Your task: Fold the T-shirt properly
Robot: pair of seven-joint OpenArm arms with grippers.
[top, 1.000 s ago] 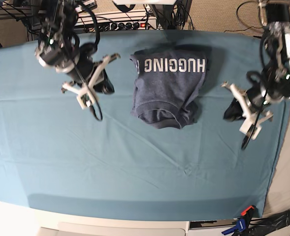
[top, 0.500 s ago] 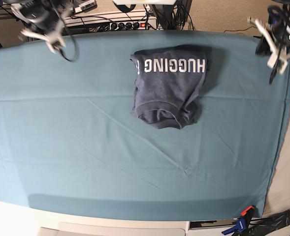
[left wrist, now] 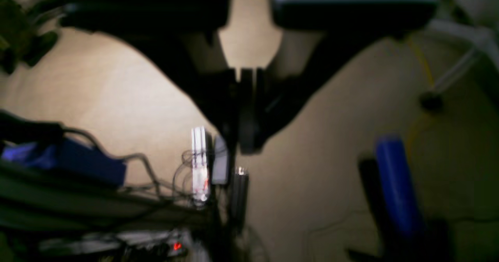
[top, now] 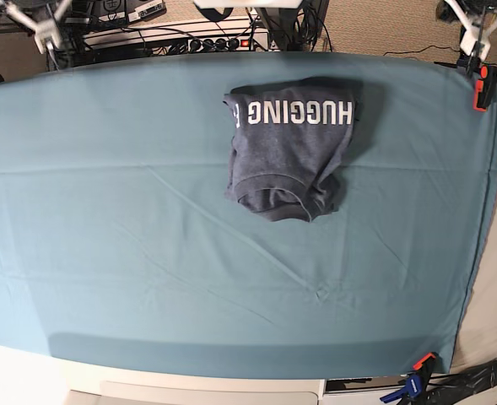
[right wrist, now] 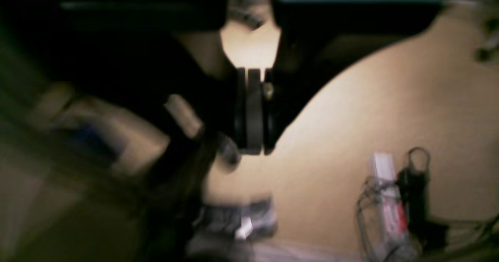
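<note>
both arms pulled back off the desk, shirt left folded

the t-shirt [top: 289, 148] lies as a compact folded bundle near the far edge of the desk [top: 147, 278], a little right of centre, lettering up, neckband toward the near side, unmoved over the last second. the left hand [left wrist: 243, 110] and right hand [right wrist: 251, 114], high on either side of the bundle a second ago, have risen past the far corners; both are pressed together and empty. i judge the folding finished, though the lower hem looks bunched.

Blue-grey T-shirt [top: 288, 148] folded, "HUGGING" up, far-centre of cloth
</note>
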